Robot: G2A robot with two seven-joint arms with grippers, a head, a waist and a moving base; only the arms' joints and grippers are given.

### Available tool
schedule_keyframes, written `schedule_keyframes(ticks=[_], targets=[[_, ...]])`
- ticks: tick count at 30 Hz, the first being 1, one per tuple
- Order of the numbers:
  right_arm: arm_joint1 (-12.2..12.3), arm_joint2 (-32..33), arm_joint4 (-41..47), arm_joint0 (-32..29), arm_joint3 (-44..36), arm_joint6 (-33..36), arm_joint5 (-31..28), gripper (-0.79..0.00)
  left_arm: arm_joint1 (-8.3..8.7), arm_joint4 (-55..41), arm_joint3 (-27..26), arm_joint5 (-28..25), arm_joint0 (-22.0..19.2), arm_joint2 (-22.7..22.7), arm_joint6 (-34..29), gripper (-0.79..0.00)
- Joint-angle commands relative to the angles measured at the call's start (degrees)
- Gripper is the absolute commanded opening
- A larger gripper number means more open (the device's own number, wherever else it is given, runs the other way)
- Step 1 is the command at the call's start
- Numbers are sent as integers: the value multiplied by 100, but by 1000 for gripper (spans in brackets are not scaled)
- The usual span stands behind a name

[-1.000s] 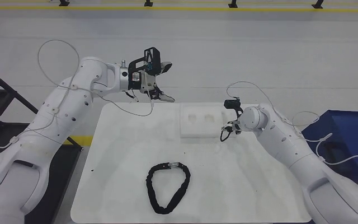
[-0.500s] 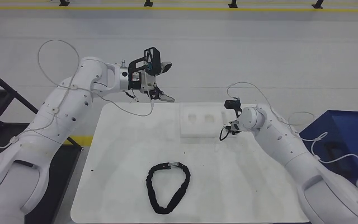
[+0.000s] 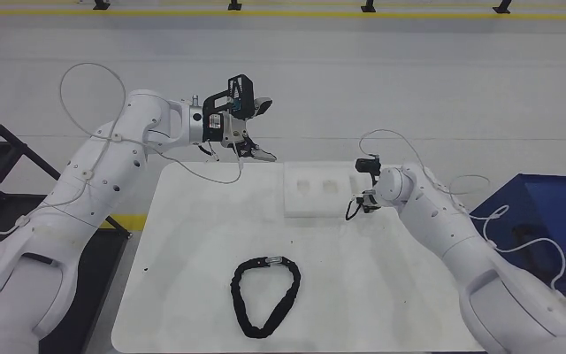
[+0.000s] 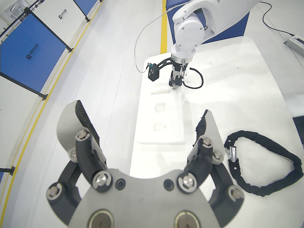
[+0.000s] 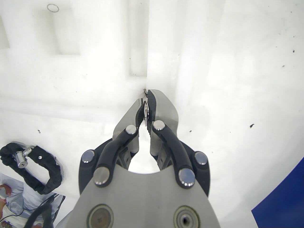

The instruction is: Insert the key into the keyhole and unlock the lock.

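Key (image 5: 145, 110) pinched in R tool (image 5: 146, 95).

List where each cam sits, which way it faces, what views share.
Top view: above the arms, facing down at the table; both arms show, left end effector near the far edge, right end effector by the foam block.
Left wrist view: on the left wrist, facing across the table past its own open end effector toward the right end effector.
Right wrist view: on the right wrist, facing down at the foam block; own end effector shut on the key.
Shared: all three show the chain lock and foam block.
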Motion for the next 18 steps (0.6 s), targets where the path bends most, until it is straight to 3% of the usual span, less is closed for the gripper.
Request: schedule_keyframes(ticks=[1,10,18], targets=[[-17,14,-35,49,13,47,5,-785,0,0,0,0,0,0,0,0],[62,188,-286,248,-371,585,-53,-785,0,0,0,0,0,0,0,0],[418,780,-241,87,-1605,1182,-525,-785,0,0,0,0,0,0,0,0]])
